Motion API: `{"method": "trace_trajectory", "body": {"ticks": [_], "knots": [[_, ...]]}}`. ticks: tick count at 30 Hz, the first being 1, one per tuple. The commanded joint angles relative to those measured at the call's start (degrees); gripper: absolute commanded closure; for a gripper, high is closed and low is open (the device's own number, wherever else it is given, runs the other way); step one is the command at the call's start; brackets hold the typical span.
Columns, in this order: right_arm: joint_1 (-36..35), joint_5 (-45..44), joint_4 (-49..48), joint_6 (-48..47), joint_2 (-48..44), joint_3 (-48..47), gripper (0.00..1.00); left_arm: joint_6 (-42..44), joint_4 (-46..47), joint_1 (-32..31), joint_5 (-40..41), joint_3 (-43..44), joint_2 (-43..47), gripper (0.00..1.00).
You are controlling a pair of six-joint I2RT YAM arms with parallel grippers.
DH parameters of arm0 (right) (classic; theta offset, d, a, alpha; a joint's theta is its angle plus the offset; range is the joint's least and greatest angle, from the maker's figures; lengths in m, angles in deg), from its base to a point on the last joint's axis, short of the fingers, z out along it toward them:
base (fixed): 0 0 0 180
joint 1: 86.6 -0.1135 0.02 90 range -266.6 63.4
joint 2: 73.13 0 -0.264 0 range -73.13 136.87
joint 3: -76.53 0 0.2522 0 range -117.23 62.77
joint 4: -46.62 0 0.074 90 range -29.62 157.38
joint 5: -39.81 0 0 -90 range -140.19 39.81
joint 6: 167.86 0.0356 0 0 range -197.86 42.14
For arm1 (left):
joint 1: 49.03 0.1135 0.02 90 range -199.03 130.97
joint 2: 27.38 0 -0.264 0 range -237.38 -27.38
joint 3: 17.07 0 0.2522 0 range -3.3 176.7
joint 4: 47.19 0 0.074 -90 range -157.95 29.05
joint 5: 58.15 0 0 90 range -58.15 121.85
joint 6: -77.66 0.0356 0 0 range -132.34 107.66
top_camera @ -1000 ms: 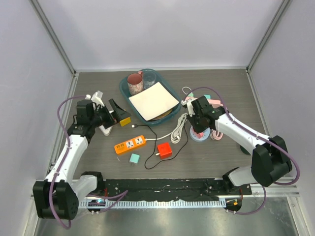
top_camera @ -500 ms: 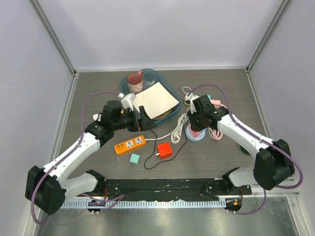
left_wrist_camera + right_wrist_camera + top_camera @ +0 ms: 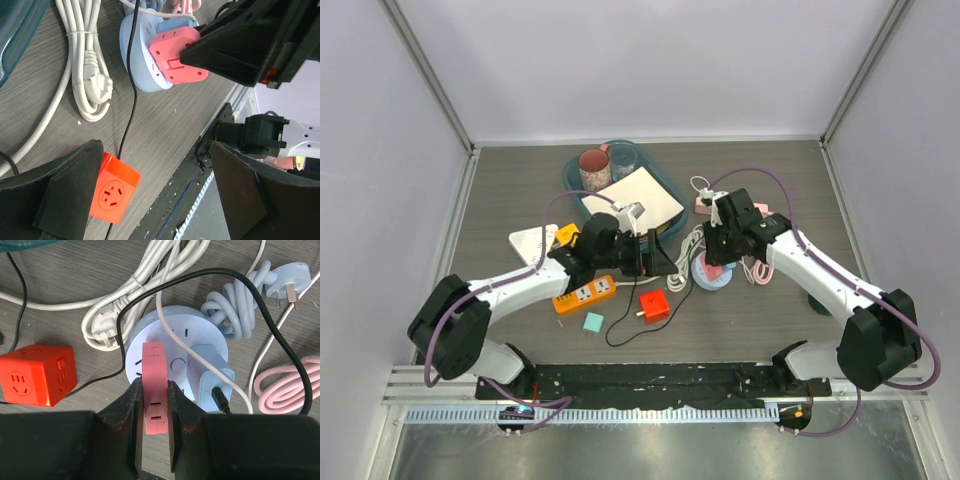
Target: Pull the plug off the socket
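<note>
While my right pincer (image 3: 155, 407) clamps the pink plug (image 3: 153, 360) on the round socket (image 3: 197, 325), my left pincer (image 3: 155, 165) hangs wide open nearby.

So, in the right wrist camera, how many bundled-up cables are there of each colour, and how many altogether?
White bundled cable: 1
Pale blue bundled cable: 1
Pink bundled cable: 1
Total: 3
</note>
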Motion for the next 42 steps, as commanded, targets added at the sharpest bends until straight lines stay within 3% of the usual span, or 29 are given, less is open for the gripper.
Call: {"method": "trace_trajectory", "body": {"ticks": [1, 14, 32, 42], "knots": [[0.1, 1.8, -2.4, 2.8, -3.6, -1.8, 0.99, -0.4, 9.3, -1.4, -0.2, 3.0, -2.2, 0.07], [1.0, 2.2, -1.5, 4.5, -6.3, -1.3, 0.99, 1.3, 11.3, -6.1, 1.2, 7.7, -7.5, 0.10], [1.9, 4.0, -3.3, 5.7, -10.8, -0.8, 0.99, 0.8, 12.1, -6.1, -0.2, 11.7, -16.6, 0.12], [2.0, 5.7, -6.7, 7.2, -12.7, 2.7, 0.99, -0.2, 13.0, -6.1, -0.9, 12.1, -19.1, 0.20]]}}
